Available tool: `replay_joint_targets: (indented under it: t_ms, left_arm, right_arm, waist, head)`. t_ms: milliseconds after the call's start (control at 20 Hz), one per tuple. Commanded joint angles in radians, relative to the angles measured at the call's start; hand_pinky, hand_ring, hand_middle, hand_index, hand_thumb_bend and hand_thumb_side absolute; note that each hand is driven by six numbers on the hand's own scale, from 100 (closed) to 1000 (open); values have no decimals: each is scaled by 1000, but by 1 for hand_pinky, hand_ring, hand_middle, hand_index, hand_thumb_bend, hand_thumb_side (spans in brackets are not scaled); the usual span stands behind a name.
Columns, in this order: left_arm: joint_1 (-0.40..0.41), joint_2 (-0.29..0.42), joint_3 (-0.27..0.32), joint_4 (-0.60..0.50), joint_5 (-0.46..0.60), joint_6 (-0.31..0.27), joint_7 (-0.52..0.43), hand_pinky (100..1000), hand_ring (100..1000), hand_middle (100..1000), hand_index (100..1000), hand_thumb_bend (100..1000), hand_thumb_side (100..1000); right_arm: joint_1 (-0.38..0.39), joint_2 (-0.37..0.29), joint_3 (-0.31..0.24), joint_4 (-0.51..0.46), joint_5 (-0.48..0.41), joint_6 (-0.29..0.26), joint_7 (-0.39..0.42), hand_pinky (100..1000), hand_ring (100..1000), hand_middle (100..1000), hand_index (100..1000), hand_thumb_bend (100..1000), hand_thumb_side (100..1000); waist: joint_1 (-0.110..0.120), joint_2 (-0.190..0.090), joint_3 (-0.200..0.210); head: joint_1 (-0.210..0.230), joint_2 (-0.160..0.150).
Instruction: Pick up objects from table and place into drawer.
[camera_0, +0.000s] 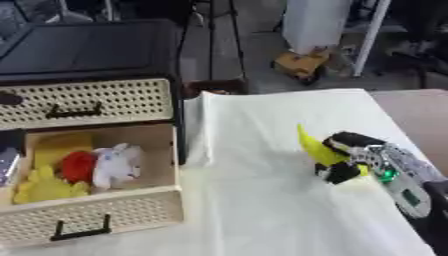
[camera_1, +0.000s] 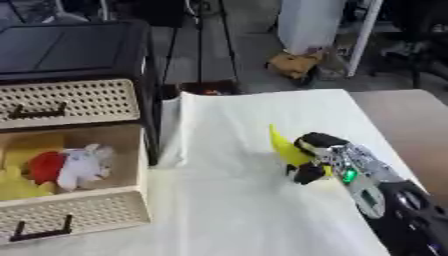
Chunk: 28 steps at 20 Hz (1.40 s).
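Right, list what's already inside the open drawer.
The open drawer holds a white plush toy, a red object and yellow items lying together. Anything beneath them, or behind the front panel, is hidden. The right hand holds a yellow banana-shaped object outside.

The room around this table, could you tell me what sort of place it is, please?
Probably a lab or workshop set up for robot trials: a cloth-covered table, a perforated drawer unit beside it, and stands and cables on the bare floor behind.

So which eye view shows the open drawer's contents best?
The left eye view: the open drawer shows nearly whole, with yellow items, a red item and a white plush. The right eye view cuts off the drawer's left part, hiding a little of the yellow.
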Motion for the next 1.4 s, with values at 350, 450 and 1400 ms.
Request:
replay_joint_targets:
  t_ms: [350, 450, 1400]
  left_arm:
    - [-7, 12, 15, -15, -6, -6, -1, 100, 100, 100, 837, 100, 514]
    - [-6, 11, 14, -15, -7, -6, -2, 100, 100, 100, 837, 100, 514]
    - [-6, 6, 14, -15, -4, -8, -2, 100, 100, 100, 838, 100, 519]
  right_arm:
    - [-30, -40, -11, -13, 7, 4, -33, 436, 628, 565, 666, 100, 425]
    - [-35, -44, -9, -17, 10, 3, -37, 434, 628, 566, 663, 100, 451]
    - [-68, -73, 27, -66, 93, -19, -56, 399, 613, 545, 597, 100, 423]
  waist:
    - [-2, -21, 0]
    - [-3, -22, 0]
    - [-7, -23, 8]
  head:
    - [1, -9]
    - [3, -8]
    - [3, -5]
